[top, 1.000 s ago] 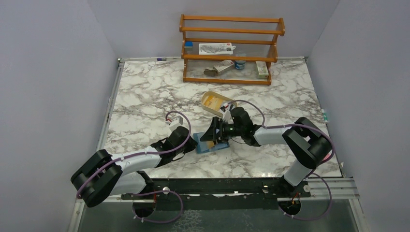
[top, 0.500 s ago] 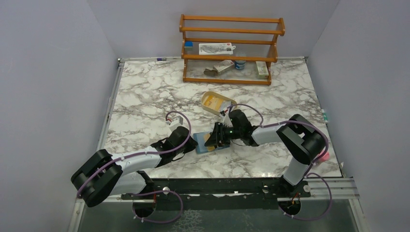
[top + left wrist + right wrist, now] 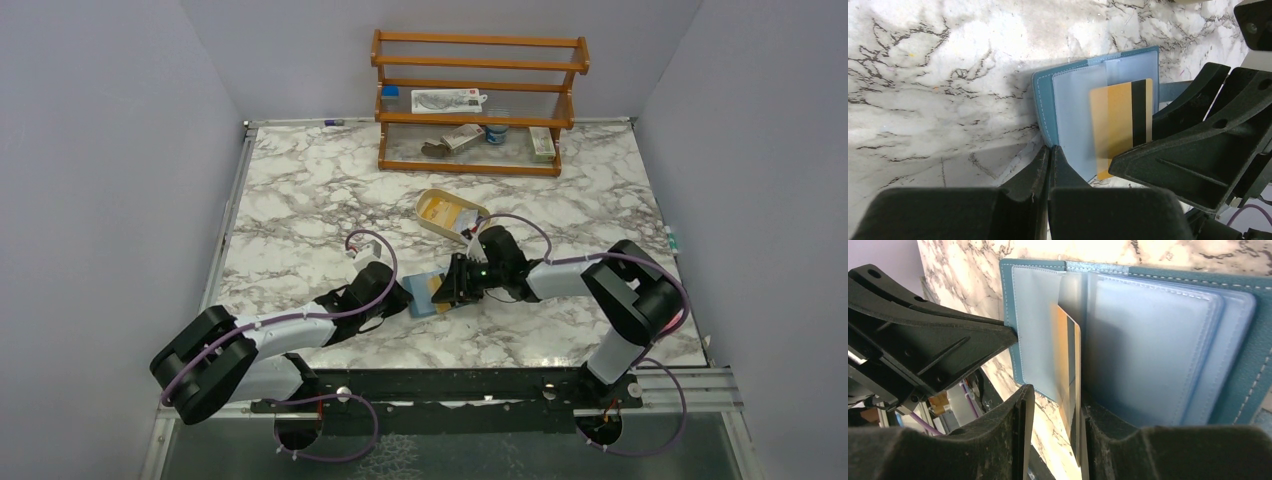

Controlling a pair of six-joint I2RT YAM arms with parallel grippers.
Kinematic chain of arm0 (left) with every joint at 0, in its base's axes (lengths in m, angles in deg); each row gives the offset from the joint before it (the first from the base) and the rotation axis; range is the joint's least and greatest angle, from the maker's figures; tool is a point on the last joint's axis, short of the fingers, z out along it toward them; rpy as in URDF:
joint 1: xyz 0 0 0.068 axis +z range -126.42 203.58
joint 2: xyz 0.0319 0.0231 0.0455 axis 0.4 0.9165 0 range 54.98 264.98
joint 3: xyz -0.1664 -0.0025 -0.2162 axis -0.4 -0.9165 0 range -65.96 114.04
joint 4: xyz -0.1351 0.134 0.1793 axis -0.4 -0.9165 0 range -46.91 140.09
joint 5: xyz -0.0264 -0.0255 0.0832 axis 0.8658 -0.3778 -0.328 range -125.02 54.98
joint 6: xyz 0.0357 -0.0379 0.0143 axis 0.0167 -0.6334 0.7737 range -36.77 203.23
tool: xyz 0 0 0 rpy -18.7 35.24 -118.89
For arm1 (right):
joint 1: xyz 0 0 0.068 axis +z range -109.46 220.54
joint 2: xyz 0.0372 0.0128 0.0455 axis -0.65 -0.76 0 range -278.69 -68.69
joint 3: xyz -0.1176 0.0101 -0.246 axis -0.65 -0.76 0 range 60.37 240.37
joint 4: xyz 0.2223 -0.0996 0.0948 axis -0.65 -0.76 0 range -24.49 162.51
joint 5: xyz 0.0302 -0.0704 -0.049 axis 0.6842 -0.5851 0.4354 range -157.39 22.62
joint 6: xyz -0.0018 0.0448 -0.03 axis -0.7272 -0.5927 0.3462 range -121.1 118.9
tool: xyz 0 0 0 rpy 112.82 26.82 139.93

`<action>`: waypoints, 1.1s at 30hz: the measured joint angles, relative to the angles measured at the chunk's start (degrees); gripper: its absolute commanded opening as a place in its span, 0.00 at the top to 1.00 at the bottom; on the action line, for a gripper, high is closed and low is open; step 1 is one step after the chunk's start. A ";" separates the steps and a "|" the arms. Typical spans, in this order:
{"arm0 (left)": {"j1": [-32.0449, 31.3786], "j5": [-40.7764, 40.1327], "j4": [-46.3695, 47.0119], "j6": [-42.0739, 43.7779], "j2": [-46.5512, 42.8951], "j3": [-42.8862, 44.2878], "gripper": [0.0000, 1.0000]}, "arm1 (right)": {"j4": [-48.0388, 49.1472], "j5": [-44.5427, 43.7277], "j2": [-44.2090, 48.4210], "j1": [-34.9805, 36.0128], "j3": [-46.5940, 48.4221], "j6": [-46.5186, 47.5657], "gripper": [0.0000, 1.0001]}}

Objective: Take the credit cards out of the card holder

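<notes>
The teal card holder (image 3: 424, 293) lies open on the marble, its pale blue sleeves (image 3: 1148, 340) facing up. An orange credit card (image 3: 1120, 125) with a dark stripe sticks halfway out of a translucent slot. My left gripper (image 3: 1049, 149) is shut, its tips against the card holder's near edge (image 3: 1044, 110). My right gripper (image 3: 1055, 400) straddles the free end of the card (image 3: 1070, 370). The card rests against one finger, and a gap shows between it and the other finger. In the top view the right gripper (image 3: 452, 288) hides most of the card.
A tan oval tray (image 3: 447, 213) with a yellow inside sits just behind the right gripper. A wooden rack (image 3: 478, 100) with small items stands at the back. The two grippers are close together over the card holder.
The right gripper's jaws have narrowed around the card's end and the arm has shifted slightly. The left gripper stays shut at the card holder's edge.
</notes>
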 measured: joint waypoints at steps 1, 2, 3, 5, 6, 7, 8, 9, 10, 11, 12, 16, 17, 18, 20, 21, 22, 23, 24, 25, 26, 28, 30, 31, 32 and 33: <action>0.00 0.07 0.11 0.00 0.00 0.00 1.00 | -0.28 -0.31 0.09 0.00 0.02 0.20 0.61; 0.00 0.15 0.15 -0.02 0.00 0.00 1.00 | -0.66 -0.59 0.20 -0.02 0.02 0.28 0.60; 0.00 0.24 0.22 -0.02 0.00 0.00 1.00 | -1.09 -0.85 0.28 -0.02 0.09 0.33 0.60; 0.00 0.39 0.28 -0.02 0.00 0.00 1.00 | -1.81 -1.14 0.48 -0.02 0.31 0.72 0.60; 0.00 0.42 0.33 -0.04 0.00 0.00 1.00 | -2.14 -1.27 0.59 -0.02 0.39 0.92 0.60; 0.00 0.46 0.33 -0.07 0.00 0.00 1.00 | -2.51 -1.42 0.72 -0.02 0.48 1.18 0.60; 0.00 0.46 0.35 -0.07 0.00 0.00 1.00 | -2.84 -1.55 0.94 -0.07 0.50 1.42 0.60; 0.00 0.48 0.35 -0.07 0.00 0.00 1.00 | -3.17 -1.68 1.16 -0.15 0.50 1.68 0.60; 0.00 0.55 0.37 -0.09 0.00 0.00 1.00 | -3.54 -1.86 1.40 -0.26 0.50 1.90 0.60; 0.00 0.59 0.37 -0.09 0.00 0.00 1.00 | -3.93 -2.05 1.68 -0.46 0.50 2.12 0.60; 0.00 0.59 0.37 -0.09 0.00 0.00 1.00 | -4.42 -2.36 2.03 -0.79 0.50 2.43 0.60; 0.00 0.59 0.37 -0.09 0.00 0.00 1.00 | -6.54 -3.15 3.17 -2.05 0.44 3.34 0.61; 0.00 0.59 0.37 -0.09 0.00 0.00 1.00 | -6.97 -3.26 3.43 -2.21 0.42 3.56 0.62; 0.00 0.59 0.37 -0.09 0.00 0.00 1.00 | -7.32 -3.34 3.69 -2.36 0.35 3.78 0.64; 0.00 0.59 0.37 -0.09 0.00 0.00 1.00 | -7.98 -3.54 4.07 -2.67 0.28 4.15 0.70; 0.00 0.59 0.37 -0.09 0.00 0.00 1.00 | -8.28 -3.61 4.15 -2.75 0.28 4.35 0.75; 0.00 0.59 0.37 -0.09 0.00 0.00 1.00 | -8.52 -3.74 4.15 -2.84 0.28 4.59 0.79; 0.00 0.59 0.37 -0.09 0.00 0.00 1.00 | -8.85 -3.93 4.15 -2.93 0.24 4.76 0.81; 0.00 0.59 0.37 -0.09 0.00 0.00 1.00 | -9.16 -4.09 4.15 -3.06 0.17 4.81 0.82; 0.00 0.59 0.37 -0.09 0.00 0.00 1.00 | -9.46 -4.26 4.15 -3.17 0.15 4.83 0.82; 0.00 0.59 0.37 -0.09 0.00 0.00 1.00 | -9.49 -4.26 4.17 -3.19 0.15 4.87 0.83; 0.00 0.59 0.37 -0.09 0.00 0.00 1.00 | -9.70 -4.31 4.24 -3.19 0.15 4.96 0.92; 0.00 0.59 0.37 -0.09 0.00 0.00 1.00 | -10.10 -4.31 4.46 -3.19 0.15 5.11 0.99; 0.00 0.59 0.37 -0.09 0.00 0.00 1.00 | -10.32 -4.28 4.72 -3.19 0.15 5.18 0.99; 0.00 0.59 0.37 -0.09 0.00 0.00 1.00 | -10.56 -4.31 5.11 -3.17 0.15 5.33 0.99; 0.00 0.59 0.37 -0.11 0.00 0.00 1.00 | -11.45 -4.61 5.51 -3.17 0.15 5.66 0.99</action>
